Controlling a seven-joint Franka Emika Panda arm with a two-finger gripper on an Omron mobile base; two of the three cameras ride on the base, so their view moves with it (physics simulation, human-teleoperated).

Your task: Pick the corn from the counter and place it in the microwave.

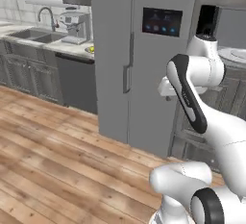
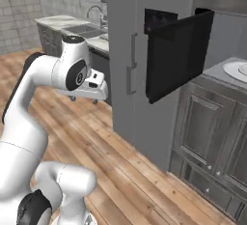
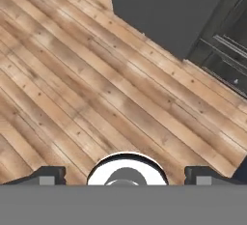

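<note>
- Gripper over wood floor, fingers spread wide, nothing held;
- Corn: tiny yellow spot on counter w/ sink, beside fridge;
- Microwave: door swung open; white plate inside, looks bare.

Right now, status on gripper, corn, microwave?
Gripper open, empty, pointing at the floor. Corn on the counter by the fridge. Microwave door open; fridge between arm and corn.
</note>
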